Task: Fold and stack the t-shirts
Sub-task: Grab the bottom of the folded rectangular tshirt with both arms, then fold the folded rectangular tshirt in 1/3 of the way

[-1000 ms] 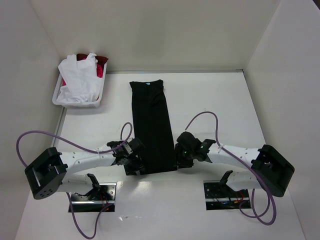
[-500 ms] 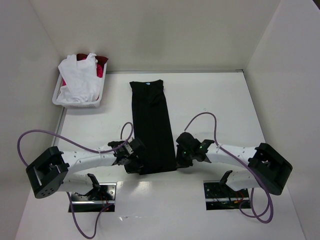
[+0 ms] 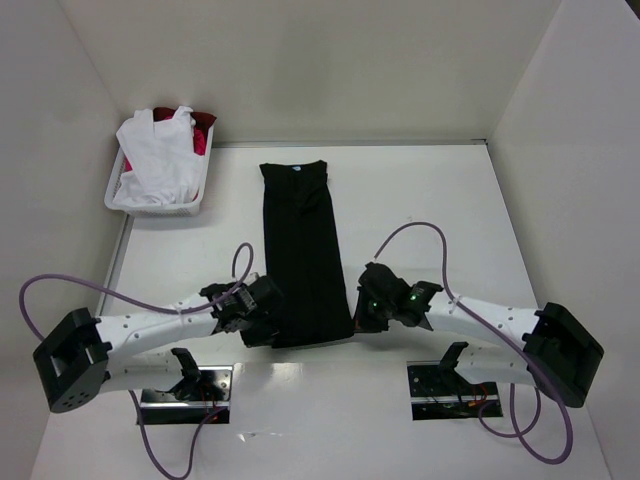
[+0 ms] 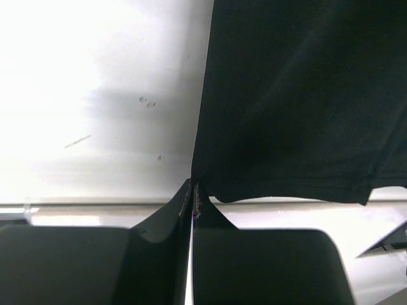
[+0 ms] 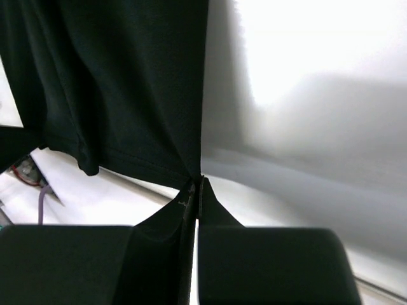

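As the black t-shirt [image 3: 305, 250] lies as a long narrow strip on the table [image 3: 450, 220], its length running straight away from both arms, the left gripper [image 4: 193, 192] and right gripper [image 5: 198, 185] each pinch one near hem corner, equally close.

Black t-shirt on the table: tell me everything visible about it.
The black t-shirt is plain soft cloth, folded into a long narrow strip lying on the white table, a small light-blue neck label at its far end. The left gripper and right gripper each pinch a near hem corner, jaws shut.
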You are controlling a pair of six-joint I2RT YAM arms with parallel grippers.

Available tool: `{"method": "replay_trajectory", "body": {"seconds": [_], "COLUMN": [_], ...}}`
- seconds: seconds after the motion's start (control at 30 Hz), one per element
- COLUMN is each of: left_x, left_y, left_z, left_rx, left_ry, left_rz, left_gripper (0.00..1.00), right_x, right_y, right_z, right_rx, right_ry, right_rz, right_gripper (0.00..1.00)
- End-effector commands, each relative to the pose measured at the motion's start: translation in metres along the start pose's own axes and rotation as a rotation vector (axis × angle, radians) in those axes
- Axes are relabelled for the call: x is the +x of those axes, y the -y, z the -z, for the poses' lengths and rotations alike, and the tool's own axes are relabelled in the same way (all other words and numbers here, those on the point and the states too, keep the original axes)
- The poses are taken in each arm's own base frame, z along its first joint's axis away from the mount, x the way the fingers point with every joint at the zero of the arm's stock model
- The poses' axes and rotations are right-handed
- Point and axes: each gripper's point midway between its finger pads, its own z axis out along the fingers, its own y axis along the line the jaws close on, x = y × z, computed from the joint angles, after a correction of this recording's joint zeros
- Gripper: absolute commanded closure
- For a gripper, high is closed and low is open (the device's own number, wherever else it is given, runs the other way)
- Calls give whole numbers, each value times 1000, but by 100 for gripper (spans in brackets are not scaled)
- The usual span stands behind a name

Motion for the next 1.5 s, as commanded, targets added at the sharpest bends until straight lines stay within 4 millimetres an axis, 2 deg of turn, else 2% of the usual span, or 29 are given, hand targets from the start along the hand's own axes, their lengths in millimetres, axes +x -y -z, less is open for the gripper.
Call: {"method": "replay_trajectory", "body": {"seconds": [0.0, 0.03, 0.2, 0.23, 0.3, 0.33, 0.37, 0.43, 0.47, 0.5, 0.53, 0.6, 0.77, 0.8, 0.87, 0.93, 0.97, 1.03, 1.07, 1.1, 1.13, 1.17, 1.2, 1.23, 1.27, 1.3, 1.37, 1.47], "left_x": [-4, -5, -28, -35, -45, -49, -54, -61, -64, -72, -81, -93, -147, -160, -178, -196, -205, -216, -225, -227, -232, -235, -240, -245, -252, -256, -264, -269], "left_y": [-14, -11, 0, 8, 9, 12, 20, 23, 25, 25, 32, 32, 38, 44, 46, 54, 49, 56, 58, 64, 62, 64, 65, 71, 70, 67, 69, 64], "left_z": [14, 19, 48, 58, 67, 71, 77, 78, 79, 76, 81, 77, 85, 89, 92, 91, 89, 81, 82, 72, 69, 58, 54, 54, 51, 39, 27, 9], "left_rx": [-30, -16, 30, 47, 32, 41, 55, 25, 19, -10, -7, -52, -74, -62, -36, -12, -20, -3, 5, 8, -8, -23, -20, -17, -25, -48, -58, -74], "left_ry": [30, 35, 146, 174, 221, 241, 257, 281, 292, 300, 320, 330, 412, 435, 445, 458, 458, 439, 446, 423, 419, 405, 398, 401, 405, 384, 367, 328], "left_rz": [-19, -28, -42, -51, -61, -83, -88, -109, -132, -126, -125, -152, -123, -136, -124, -148, -132, -167, -167, -186, -202, -215, -220, -220, -231, -223, -237, -234], "left_gripper": [100, 100, 100, 100, 100, 100, 100, 100, 100, 100, 100, 100, 100, 100, 100, 100, 100, 100, 100, 100, 100, 100, 100, 100, 100, 100, 100, 100], "right_x": [-3, -7, -32, -36, -53, -61, -65, -81, -92, -100, -110, -121, -168, -171, -188, -201, -209, -221, -222, -225, -237, -238, -243, -251, -253, -255, -263, -273], "right_y": [-7, -15, -32, -34, -51, -62, -64, -62, -71, -67, -75, -77, -87, -91, -93, -99, -92, -96, -98, -93, -95, -96, -89, -92, -92, -87, -89, -90], "right_z": [13, 17, 32, 35, 44, 49, 47, 47, 51, 48, 51, 47, 51, 50, 46, 45, 39, 39, 33, 30, 32, 30, 22, 22, 19, 9, 5, -10], "right_rx": [4, -18, -22, -20, -44, -56, -44, -18, -35, -12, -28, -11, 8, 3, 20, 11, 34, 22, 18, 26, 20, 22, 43, 34, 38, 49, 42, 36], "right_ry": [40, 53, 148, 162, 215, 237, 243, 269, 292, 296, 318, 322, 391, 385, 398, 410, 407, 420, 409, 402, 425, 423, 413, 422, 418, 397, 400, 390], "right_rz": [7, 0, 22, 33, 60, 68, 78, 86, 84, 85, 89, 96, 119, 131, 128, 131, 125, 124, 125, 123, 123, 123, 122, 126, 126, 127, 130, 134], "right_gripper": [100, 100, 100, 100, 100, 100, 100, 100, 100, 100, 100, 100, 100, 100, 100, 100, 100, 100, 100, 100, 100, 100, 100, 100, 100, 100, 100, 100]}}
